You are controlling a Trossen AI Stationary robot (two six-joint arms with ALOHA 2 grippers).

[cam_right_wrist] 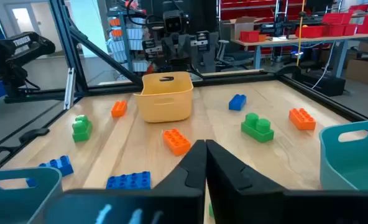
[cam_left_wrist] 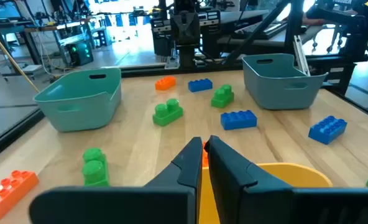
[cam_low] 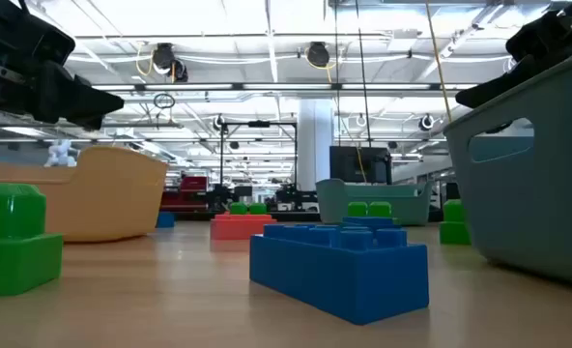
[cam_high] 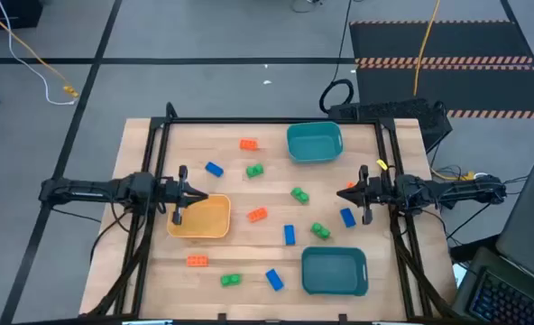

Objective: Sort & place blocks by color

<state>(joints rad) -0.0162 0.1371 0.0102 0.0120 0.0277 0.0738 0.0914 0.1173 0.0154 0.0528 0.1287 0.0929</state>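
- Overhead, the blocks are seen scattered across the wooden table (cam_high: 159,135): an orange block (cam_high: 248,143) at 12 o'clock, a blue block (cam_high: 214,169) and green block (cam_high: 254,170) just below it, another orange block (cam_high: 257,215) at the centre.
- The yellow tray (cam_high: 208,221) sits at 9 o'clock; one teal tray (cam_high: 314,142) at 1 o'clock, a second teal tray (cam_high: 335,271) at 5 o'clock.
- The left gripper (cam_high: 195,196) is held over the yellow tray's rim, fingers pinched nearly together, nothing between them.
- The right gripper (cam_high: 344,192) is poised at 3 o'clock near a blue block (cam_high: 347,217), jaws fully closed and empty.
- From table height, a big blue block (cam_low: 339,266) blocks much of what lies behind it; a green block (cam_low: 14,237) is cut off at the edge.
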